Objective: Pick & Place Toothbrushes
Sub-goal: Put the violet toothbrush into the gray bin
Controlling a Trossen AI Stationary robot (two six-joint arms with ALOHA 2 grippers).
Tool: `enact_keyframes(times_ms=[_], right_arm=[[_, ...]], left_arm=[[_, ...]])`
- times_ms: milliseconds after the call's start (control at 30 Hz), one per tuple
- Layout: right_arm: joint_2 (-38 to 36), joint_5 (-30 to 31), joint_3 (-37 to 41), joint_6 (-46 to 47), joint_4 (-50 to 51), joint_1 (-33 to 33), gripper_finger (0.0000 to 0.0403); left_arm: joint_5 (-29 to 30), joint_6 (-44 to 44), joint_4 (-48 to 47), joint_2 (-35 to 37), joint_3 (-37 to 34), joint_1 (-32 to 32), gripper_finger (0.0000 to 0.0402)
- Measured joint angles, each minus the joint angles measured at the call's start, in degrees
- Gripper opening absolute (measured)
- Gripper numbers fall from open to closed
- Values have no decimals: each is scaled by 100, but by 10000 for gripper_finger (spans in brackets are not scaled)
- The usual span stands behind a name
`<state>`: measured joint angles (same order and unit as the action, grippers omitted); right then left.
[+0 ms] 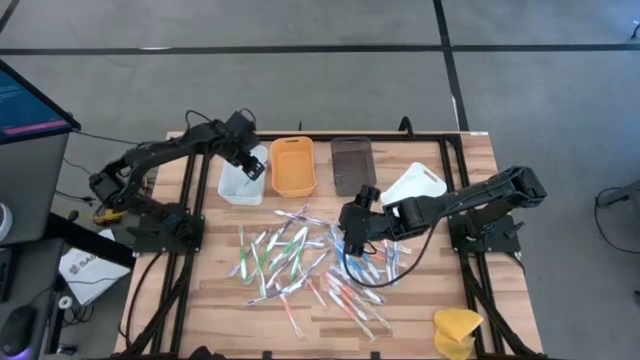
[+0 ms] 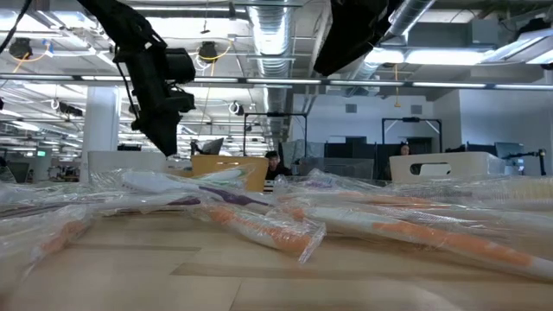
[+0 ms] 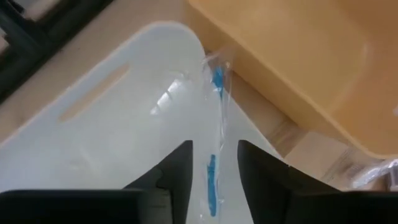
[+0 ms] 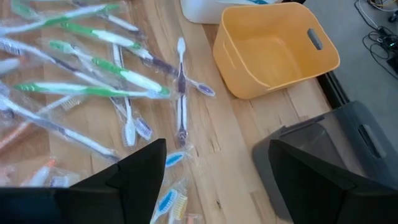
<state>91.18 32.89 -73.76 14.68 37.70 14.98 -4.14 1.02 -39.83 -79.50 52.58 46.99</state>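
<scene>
My left end effector (image 3: 213,167) hangs over the smooth white plastic tray (image 1: 241,180), fingers slightly apart around a clear-wrapped blue toothbrush (image 3: 216,134) standing in it (touching or not, I cannot tell). Beside it sit one orange tray (image 1: 292,166) and one dark translucent tray (image 1: 352,164). My right end effector (image 4: 208,168) gapes wide, empty, above dozens of crinkly-wrapped toothbrushes (image 1: 300,255) on the wooden surface (image 1: 210,300).

Wrapped toothbrushes (image 1: 300,255) scattered mid-table; a blue one (image 3: 217,124) in the white tray (image 3: 112,137).
</scene>
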Motion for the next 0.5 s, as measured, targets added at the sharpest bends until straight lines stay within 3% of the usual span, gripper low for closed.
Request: enact_keyframes(times_ms=[133,267,500], right_arm=[[0,-140,0,-14,322,1,279],[2,-851,0,161,925,-4,279],[2,-1808,0,2237,2530,30,279]], left_arm=[[1,0,6,560,4,-65,133],[-74,-2,56,1424,11,-259,133],[-591,-201,1014,2615,-140,-1050,127]])
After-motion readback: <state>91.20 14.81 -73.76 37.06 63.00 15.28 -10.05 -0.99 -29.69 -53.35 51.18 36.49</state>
